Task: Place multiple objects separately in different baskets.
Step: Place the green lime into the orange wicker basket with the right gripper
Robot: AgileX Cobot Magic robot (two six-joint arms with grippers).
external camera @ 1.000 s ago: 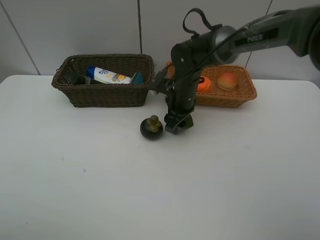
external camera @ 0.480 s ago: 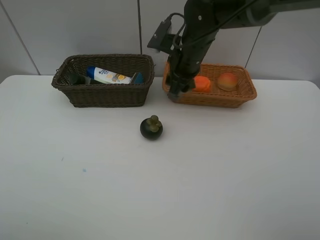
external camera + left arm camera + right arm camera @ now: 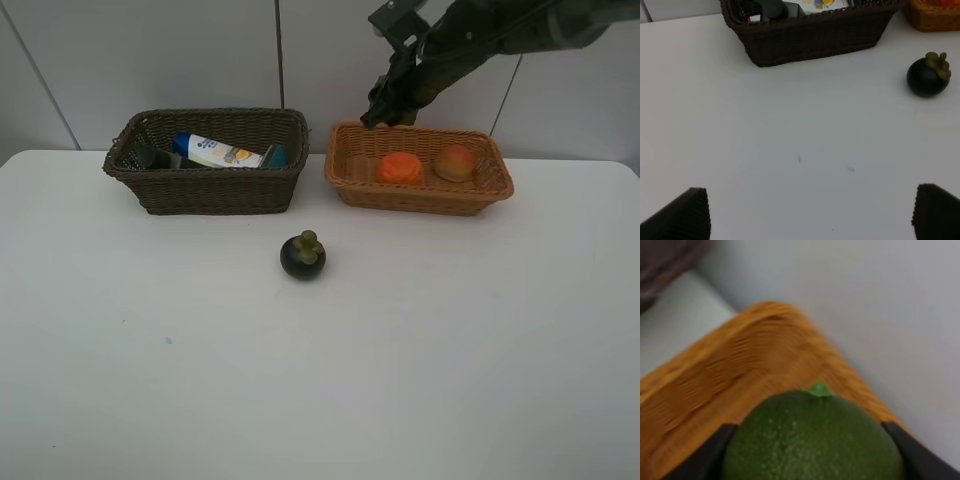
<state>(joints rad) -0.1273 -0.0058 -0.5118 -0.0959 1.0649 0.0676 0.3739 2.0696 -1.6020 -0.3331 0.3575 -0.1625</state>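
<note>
Green citrus [image 3: 812,440] clamped in right jaws above light wicker basket [image 3: 350,170]; left jaws apart

White tabletop [image 3: 300,380], pale grey wall behind. Dark brown woven basket [image 3: 210,190]; light orange-tan woven basket [image 3: 420,195]. White bottle [image 3: 222,152] with blue cap, yellow-orange label print. Orange [image 3: 400,167] bright orange; peach [image 3: 455,161] yellow-orange with red blush. Mangosteen [image 3: 303,256] near-black purple, olive-green calyx. Green citrus [image 3: 812,440] dark green, speckled skin. Fingers [image 3: 690,215] black.
</note>
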